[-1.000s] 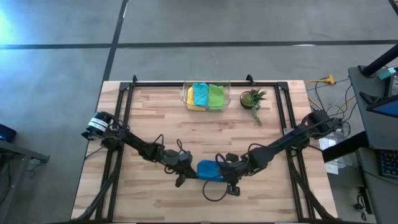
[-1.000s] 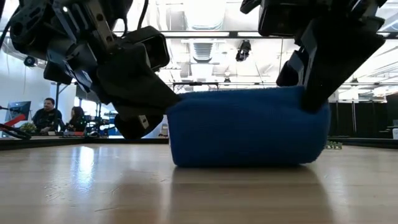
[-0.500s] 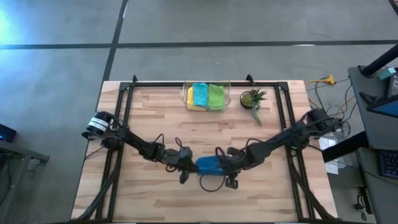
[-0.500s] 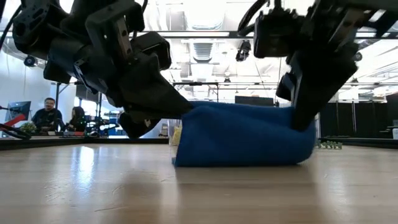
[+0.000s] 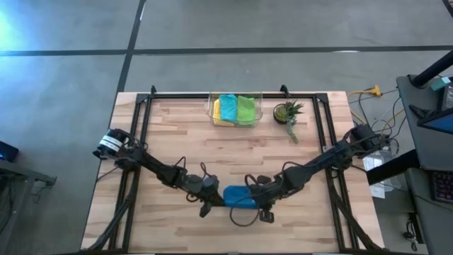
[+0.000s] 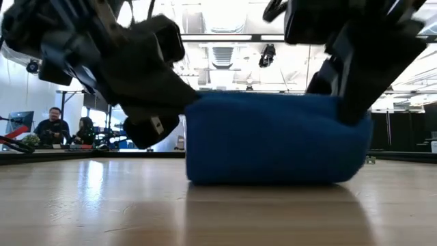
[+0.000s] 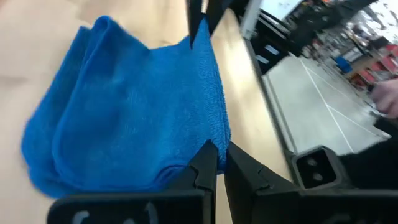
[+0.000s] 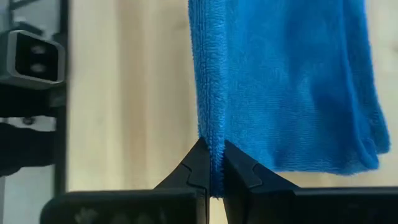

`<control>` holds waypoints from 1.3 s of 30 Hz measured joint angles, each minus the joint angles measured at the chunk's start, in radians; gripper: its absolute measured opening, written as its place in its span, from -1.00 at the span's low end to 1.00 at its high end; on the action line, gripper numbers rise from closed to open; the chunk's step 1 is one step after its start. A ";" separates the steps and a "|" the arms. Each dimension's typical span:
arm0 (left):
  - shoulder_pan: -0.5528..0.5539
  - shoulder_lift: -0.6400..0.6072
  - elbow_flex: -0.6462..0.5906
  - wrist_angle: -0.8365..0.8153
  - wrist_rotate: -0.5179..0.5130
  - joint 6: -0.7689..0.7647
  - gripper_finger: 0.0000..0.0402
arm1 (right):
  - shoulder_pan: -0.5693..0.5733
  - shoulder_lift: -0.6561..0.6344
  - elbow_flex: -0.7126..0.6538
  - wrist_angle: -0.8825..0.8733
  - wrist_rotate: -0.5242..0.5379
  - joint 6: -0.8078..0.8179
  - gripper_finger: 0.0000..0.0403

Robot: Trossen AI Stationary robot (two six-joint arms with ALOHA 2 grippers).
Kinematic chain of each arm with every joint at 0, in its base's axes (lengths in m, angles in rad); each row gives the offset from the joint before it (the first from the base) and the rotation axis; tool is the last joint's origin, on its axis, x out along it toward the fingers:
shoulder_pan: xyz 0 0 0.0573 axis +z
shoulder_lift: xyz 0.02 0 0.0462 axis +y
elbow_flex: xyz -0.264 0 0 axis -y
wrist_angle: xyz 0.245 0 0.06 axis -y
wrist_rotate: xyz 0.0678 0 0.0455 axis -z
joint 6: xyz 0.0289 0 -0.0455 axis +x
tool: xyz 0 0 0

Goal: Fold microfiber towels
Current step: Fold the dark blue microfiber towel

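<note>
1. You've got the soft blue microfiber towel (image 5: 238, 196) at the table's near-middle, already doubled over, between both arms.
2. Left gripper (image 7: 217, 163): fingers pinched shut on the towel's edge, at its left end.
3. Right gripper (image 8: 212, 163): also clamped on an edge, at the towel's right end.
4. Yellow, blue and lime green cloths (image 5: 233, 110) sit in the clear bin (image 5: 211, 108) at the far edge, by the small potted plant (image 5: 287, 113).
5. My read: this fold's mid-way; whether the binned ones are done, can't tell.
</note>
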 joint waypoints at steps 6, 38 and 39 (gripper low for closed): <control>-0.043 0.000 0.018 -0.001 -0.006 -0.001 -1.00 | 0.037 0.000 0.000 0.041 0.025 0.008 -0.93; -0.030 0.000 0.034 -0.020 -0.027 -0.004 -1.00 | 0.033 0.032 -0.001 0.195 0.039 0.106 0.67; -0.030 0.000 0.035 -0.020 -0.027 -0.005 -1.00 | 0.032 0.040 -0.001 0.200 0.038 0.106 0.68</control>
